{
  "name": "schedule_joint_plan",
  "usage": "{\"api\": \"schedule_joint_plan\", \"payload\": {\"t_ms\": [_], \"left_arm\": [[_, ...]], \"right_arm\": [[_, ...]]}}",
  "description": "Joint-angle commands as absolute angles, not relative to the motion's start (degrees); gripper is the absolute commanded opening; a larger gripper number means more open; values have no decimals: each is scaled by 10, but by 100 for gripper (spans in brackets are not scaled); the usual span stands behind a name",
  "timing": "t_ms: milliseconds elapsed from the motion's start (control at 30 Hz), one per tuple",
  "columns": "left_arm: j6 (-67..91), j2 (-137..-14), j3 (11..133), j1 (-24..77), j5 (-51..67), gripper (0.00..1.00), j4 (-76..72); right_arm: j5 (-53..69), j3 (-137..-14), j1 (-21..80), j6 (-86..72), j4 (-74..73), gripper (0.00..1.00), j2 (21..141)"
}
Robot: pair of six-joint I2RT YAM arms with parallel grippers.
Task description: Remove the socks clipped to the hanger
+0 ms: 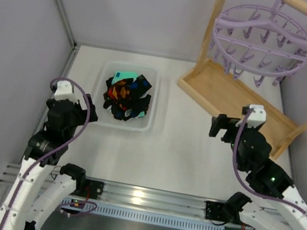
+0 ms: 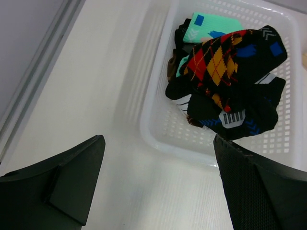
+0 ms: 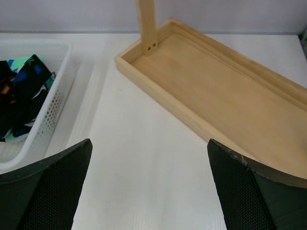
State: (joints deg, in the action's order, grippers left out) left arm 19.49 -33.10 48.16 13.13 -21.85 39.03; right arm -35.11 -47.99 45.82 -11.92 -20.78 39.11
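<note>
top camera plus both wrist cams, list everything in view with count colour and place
socks: tangled pile, exact count unclear; black with red-orange diamonds, teal with blue patches, dark ones; all in the basket
basket: one, white perforated plastic, on the table left of centre
hanger: one, lavender, round with dangling clips, hung from the wooden frame's rail at far right; no socks seen on it
wooden frame: one, light wood, uprights and rail over a tray base, far right of the table
table: one, white
metal rail: one, silver, along the near edge
left tool: one, black, open, holding nothing, above the basket's near-left edge
right tool: one, black, open, holding nothing, above the table beside the tray base
</note>
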Motion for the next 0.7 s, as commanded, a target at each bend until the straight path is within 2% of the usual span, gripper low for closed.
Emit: {"api": "schedule_joint_plan", "payload": {"t_ms": [0,333,667], "left_arm": [[167,-273,458,119,-168,98,346],[166,-224,458,130,-157,98,347],[175,-232,454,130,-179,98,345]], "right_arm": [[-445,-487,455,-147,-336,99,327],[-465,-488,455,-156,-435,100,133],[-450,-490,455,-128,-432,99,155]]}}
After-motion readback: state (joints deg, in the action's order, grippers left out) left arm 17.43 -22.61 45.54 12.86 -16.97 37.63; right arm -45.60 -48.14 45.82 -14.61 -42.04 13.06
